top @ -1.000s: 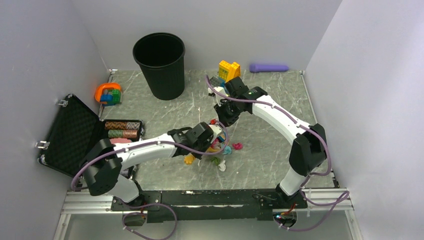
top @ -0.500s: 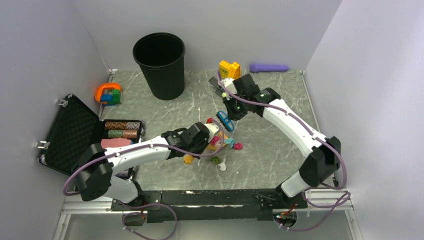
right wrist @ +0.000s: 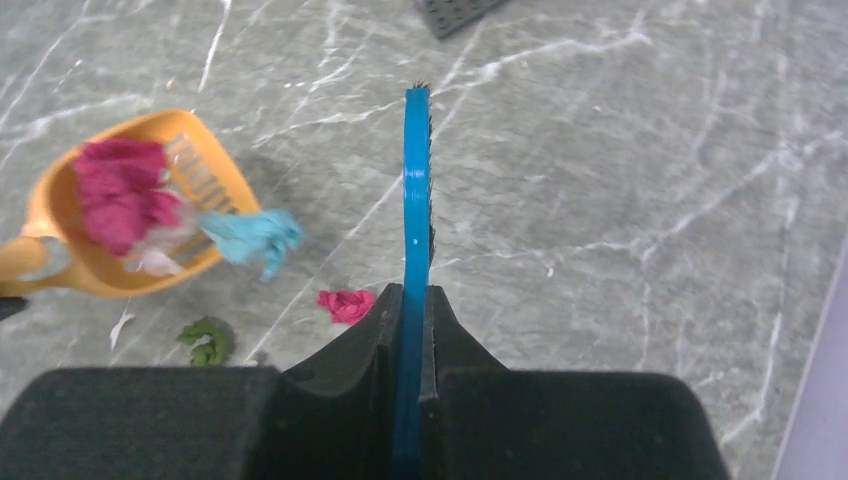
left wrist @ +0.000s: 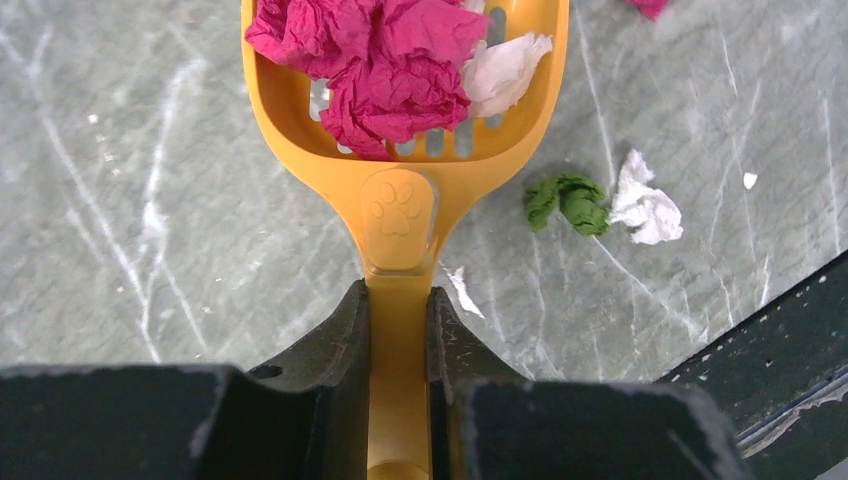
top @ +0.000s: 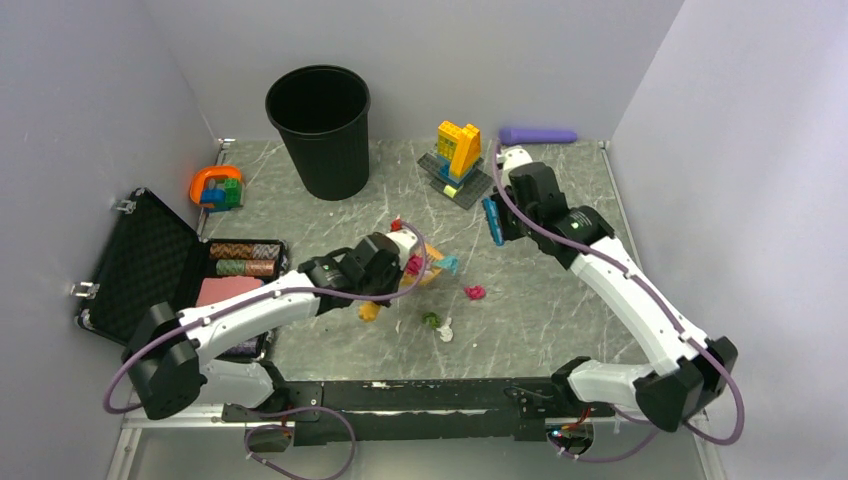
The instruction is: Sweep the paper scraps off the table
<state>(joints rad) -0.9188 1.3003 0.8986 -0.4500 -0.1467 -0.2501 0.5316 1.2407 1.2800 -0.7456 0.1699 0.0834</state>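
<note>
Paper scraps [left wrist: 385,60] in magenta and white heaped in orange scoop [left wrist: 398,205], left pincer [left wrist: 398,330] pinching its handle, teal wad [right wrist: 255,235] at scoop's lip, green, white and magenta wads [left wrist: 565,198] loose on bench [left wrist: 150,200] nearby, right pincer [right wrist: 410,300] clamped on blue brush [right wrist: 416,180], well apart.

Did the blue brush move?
Yes. The blue brush in the right gripper swung right, from in front of the toy bricks to beside them.

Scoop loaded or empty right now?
Loaded: magenta wads and a white wad fill the orange scoop; a teal wad is at its lip.
</note>
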